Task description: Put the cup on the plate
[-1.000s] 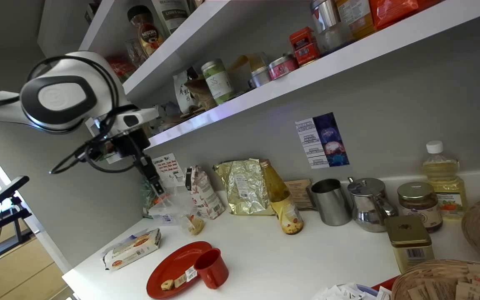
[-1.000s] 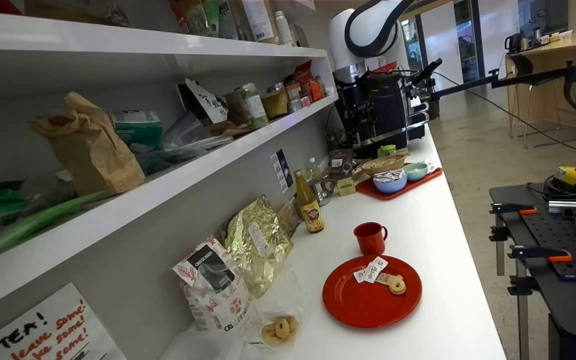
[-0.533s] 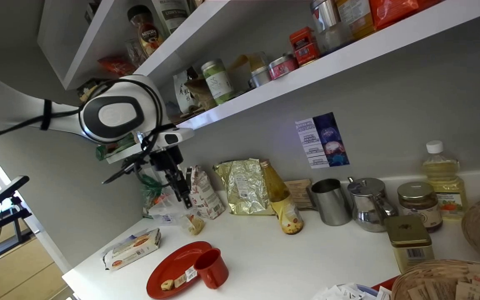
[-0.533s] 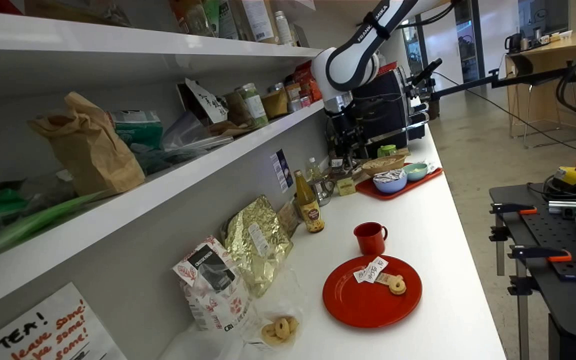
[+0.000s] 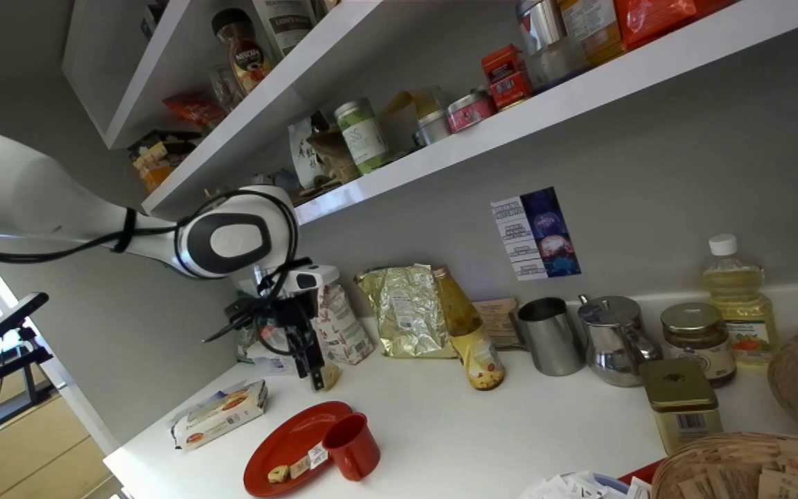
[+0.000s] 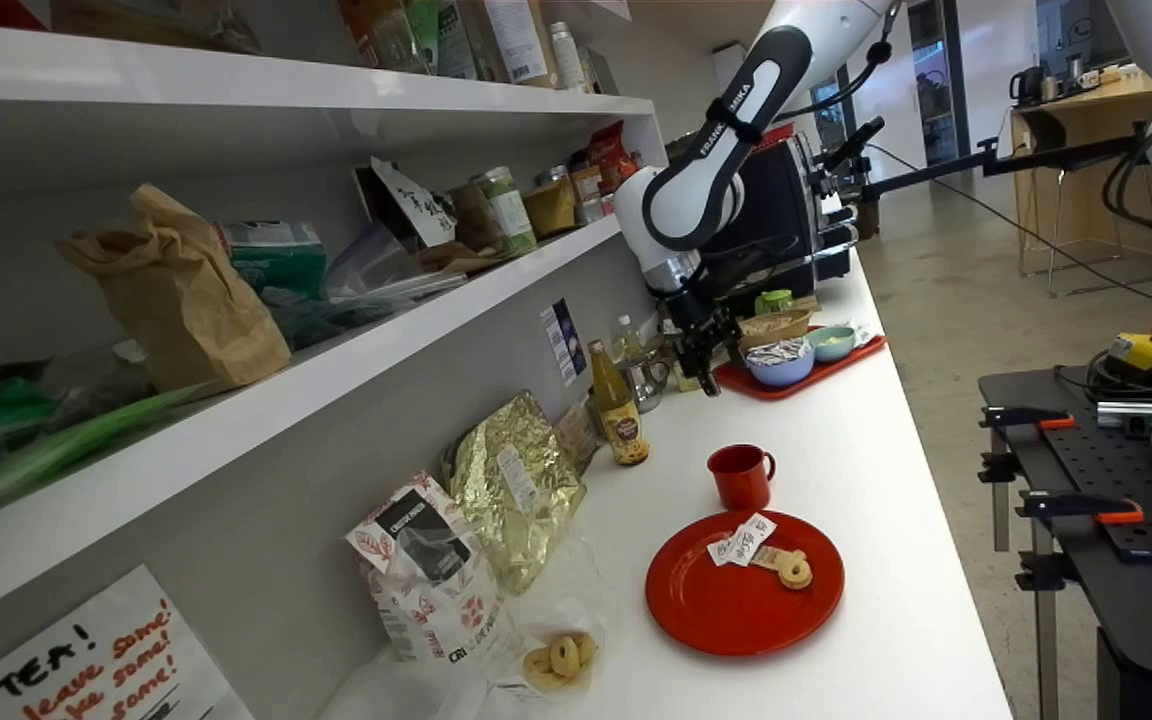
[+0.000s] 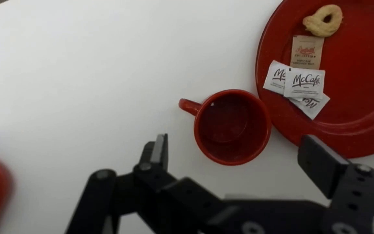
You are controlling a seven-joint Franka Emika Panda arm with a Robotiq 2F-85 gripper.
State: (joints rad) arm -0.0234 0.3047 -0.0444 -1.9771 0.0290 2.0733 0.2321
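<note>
The red cup point(image 5: 352, 447) stands upright on the white counter close beside the red plate point(image 5: 295, 431). Both also show in an exterior view, the cup point(image 6: 739, 480) behind the plate point(image 6: 716, 612). In the wrist view the cup point(image 7: 232, 126) has its handle to the left, and the plate point(image 7: 362, 71) lies to the right. Paper sachets point(image 7: 305, 83) and a ring biscuit point(image 7: 323, 21) lie on the plate. My gripper point(image 7: 234, 144) is open and empty, its fingers wide apart below the cup's middle in the picture. In an exterior view the gripper point(image 5: 314, 381) hangs above the counter, clear of the cup.
A glass bottle point(image 6: 619, 405), a gold foil bag point(image 6: 516, 490) and a metal jug point(image 5: 551, 337) stand along the wall. A shelf point(image 5: 440, 142) overhangs the counter. A red tray point(image 6: 781, 388) with bowls stands beyond the cup. A biscuit packet point(image 5: 222, 414) lies near the plate.
The arm has come down from shelf height towards the counter, moving right and down in an exterior view. The cup and plate have not moved.
</note>
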